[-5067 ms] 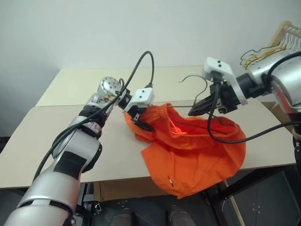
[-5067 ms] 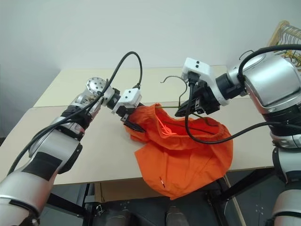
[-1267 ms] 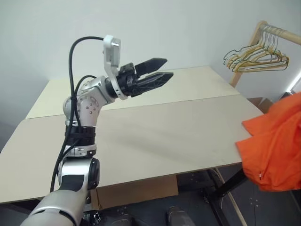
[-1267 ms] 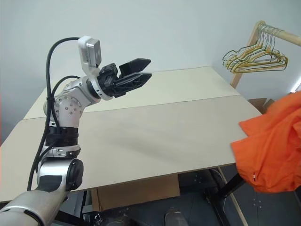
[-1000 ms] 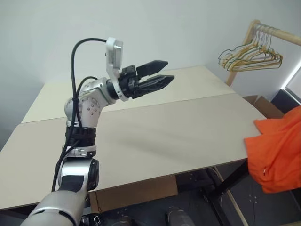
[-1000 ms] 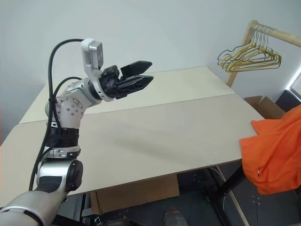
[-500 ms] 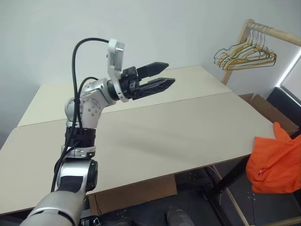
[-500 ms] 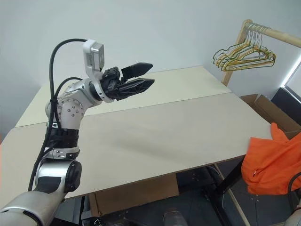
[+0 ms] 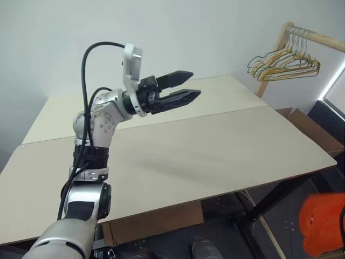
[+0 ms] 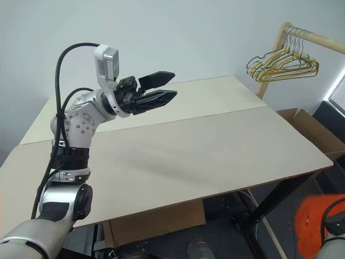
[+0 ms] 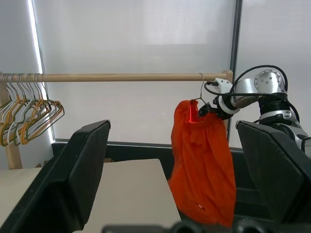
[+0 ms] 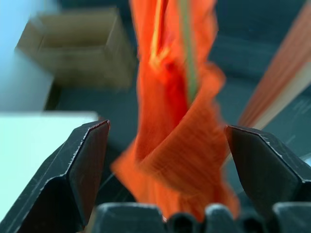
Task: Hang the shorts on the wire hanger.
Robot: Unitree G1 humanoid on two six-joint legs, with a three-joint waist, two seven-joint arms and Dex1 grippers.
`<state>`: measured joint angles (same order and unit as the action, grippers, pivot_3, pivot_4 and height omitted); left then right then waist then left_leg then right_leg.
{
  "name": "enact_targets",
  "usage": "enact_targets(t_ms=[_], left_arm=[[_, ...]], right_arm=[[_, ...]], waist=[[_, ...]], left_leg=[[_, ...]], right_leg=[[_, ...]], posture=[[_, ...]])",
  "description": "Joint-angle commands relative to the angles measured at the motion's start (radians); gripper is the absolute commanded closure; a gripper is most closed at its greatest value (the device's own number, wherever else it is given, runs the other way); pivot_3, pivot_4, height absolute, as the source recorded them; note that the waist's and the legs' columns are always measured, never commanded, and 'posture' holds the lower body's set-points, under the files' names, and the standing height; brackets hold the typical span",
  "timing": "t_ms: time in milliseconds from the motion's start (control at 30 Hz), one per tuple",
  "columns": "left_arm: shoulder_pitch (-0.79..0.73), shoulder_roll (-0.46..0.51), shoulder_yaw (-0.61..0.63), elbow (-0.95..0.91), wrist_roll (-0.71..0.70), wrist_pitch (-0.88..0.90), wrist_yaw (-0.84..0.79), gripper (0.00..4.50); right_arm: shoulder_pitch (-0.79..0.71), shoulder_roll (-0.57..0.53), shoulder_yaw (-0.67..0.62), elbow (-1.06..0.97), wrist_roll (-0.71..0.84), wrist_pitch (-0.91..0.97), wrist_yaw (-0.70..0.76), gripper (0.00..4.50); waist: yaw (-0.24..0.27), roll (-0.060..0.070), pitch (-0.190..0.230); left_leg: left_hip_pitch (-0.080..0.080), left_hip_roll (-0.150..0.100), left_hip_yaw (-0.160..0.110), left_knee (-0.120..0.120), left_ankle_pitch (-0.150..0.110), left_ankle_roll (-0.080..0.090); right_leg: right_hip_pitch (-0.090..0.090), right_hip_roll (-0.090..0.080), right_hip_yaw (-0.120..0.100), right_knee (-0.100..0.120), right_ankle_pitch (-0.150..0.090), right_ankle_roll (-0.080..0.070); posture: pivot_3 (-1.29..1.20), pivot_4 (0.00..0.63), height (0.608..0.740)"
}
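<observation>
The orange shorts (image 11: 201,160) hang on the wire hanger (image 11: 201,83), whose hook sits over a wooden rail (image 11: 121,77) past the table's right end. In the eye views the shorts (image 9: 323,224) show as a blurred orange bundle low at the right, below the table edge. My right gripper (image 11: 207,109) is beside the hanger's neck, at the top of the shorts. In the right wrist view it (image 12: 167,127) stands open, with the shorts (image 12: 170,121) and a greenish wire (image 12: 187,53) just ahead of its fingers. My left gripper (image 9: 195,83) is open and empty, raised above the table's far left.
A long beige table (image 9: 205,156) spans the middle. A bunch of gold-yellow hangers (image 9: 285,62) hangs on the rail's other end. A cardboard box (image 9: 315,129) lies on the floor beyond the table's right end.
The right gripper's grip on the hanger has opened. In the eye views the shorts have gone lower and further right. The left arm has risen.
</observation>
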<state>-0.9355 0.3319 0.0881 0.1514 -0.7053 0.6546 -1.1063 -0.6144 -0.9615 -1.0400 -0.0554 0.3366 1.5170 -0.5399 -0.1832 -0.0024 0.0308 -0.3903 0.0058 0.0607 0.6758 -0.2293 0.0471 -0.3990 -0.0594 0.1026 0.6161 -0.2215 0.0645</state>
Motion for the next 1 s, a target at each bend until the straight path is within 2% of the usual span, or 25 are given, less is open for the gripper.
enact_targets(t_ms=[33, 233, 333, 500, 600, 700, 833, 933, 1000], left_arm=[[-0.038, 0.007, -0.001, 0.007, 0.005, -0.024, -0.005, 0.00], [-0.038, 0.012, -0.016, 0.012, 0.024, -0.034, 0.001, 0.00], [-0.038, 0.010, -0.013, 0.017, 0.046, -0.044, 0.039, 0.00], [-0.002, 0.004, -0.009, -0.005, 0.108, -0.106, 0.133, 0.00], [0.053, 0.035, -0.012, -0.045, 0.136, -0.136, 0.140, 0.00], [0.108, 0.117, -0.017, -0.087, 0.116, -0.086, 0.075, 0.00], [0.188, 0.231, -0.055, -0.141, 0.168, -0.107, 0.027, 0.00], [0.235, 0.288, -0.064, -0.170, 0.197, -0.121, 0.016, 0.00], [0.251, 0.306, -0.065, -0.181, 0.206, -0.126, 0.014, 0.00]], right_arm=[[0.078, 0.015, 0.132, -0.227, -0.093, -0.147, 0.018, 0.05], [0.197, 0.047, 0.307, -0.422, -0.243, -0.385, 0.055, 0.05], [0.228, 0.053, 0.394, -0.484, -0.268, -0.576, 0.139, 0.05], [0.218, 0.122, 0.485, -0.549, -0.103, -0.779, 0.448, 0.05], [0.243, 0.140, 0.532, -0.560, 0.042, -0.785, 0.664, 0.05], [0.276, 0.117, 0.575, -0.562, 0.160, -0.775, 0.863, 0.05], [0.308, 0.109, 0.632, -0.555, 0.282, -0.767, 1.052, 0.05], [0.351, 0.099, 0.694, -0.539, 0.290, -0.801, 1.157, 0.05], [0.372, 0.091, 0.733, -0.513, 0.258, -0.837, 1.202, 0.05]], waist=[[-0.001, 0.000, 0.000], [-0.012, 0.000, 0.000], [-0.013, -0.001, 0.000], [-0.016, -0.004, 0.002], [-0.015, -0.006, 0.004], [-0.001, -0.009, 0.005], [0.042, -0.010, 0.006], [0.089, -0.014, 0.007], [0.123, -0.016, 0.009]], left_leg=[[0.000, 0.000, 0.000, 0.000, 0.000, 0.000], [0.000, 0.000, 0.001, 0.000, 0.000, 0.000], [0.000, 0.001, 0.001, 0.000, 0.000, 0.000], [0.001, 0.002, 0.000, 0.000, 0.000, 0.000], [0.003, 0.003, -0.001, 0.000, 0.000, 0.001], [0.003, 0.004, -0.001, -0.001, -0.001, 0.001], [0.001, 0.005, -0.002, -0.003, -0.001, 0.002], [0.001, 0.005, -0.001, -0.005, -0.001, 0.002], [-0.001, 0.006, -0.001, -0.005, -0.001, 0.002]], right_leg=[[0.000, 0.000, 0.000, 0.000, 0.000, 0.000], [0.000, 0.000, 0.001, -0.001, 0.000, 0.001], [0.000, 0.000, 0.001, -0.001, 0.001, 0.001], [0.002, 0.001, 0.001, -0.001, 0.001, 0.002], [0.005, 0.001, -0.001, -0.003, 0.002, 0.003], [0.005, 0.001, -0.002, -0.004, 0.005, 0.007], [0.003, 0.001, -0.004, -0.004, 0.005, 0.007], [0.001, 0.001, -0.005, -0.005, 0.004, 0.005], [-0.003, 0.001, -0.005, -0.004, 0.001, -0.001]], posture=[[-0.17, 0.000, 0.740], [-0.16, 0.000, 0.740], [-0.14, 0.000, 0.740], [-0.10, 0.000, 0.740], [-0.06, 0.000, 0.740], [-0.02, 0.000, 0.740], [0.05, 0.000, 0.740], [0.09, 0.000, 0.740], [0.12, 0.000, 0.740]])
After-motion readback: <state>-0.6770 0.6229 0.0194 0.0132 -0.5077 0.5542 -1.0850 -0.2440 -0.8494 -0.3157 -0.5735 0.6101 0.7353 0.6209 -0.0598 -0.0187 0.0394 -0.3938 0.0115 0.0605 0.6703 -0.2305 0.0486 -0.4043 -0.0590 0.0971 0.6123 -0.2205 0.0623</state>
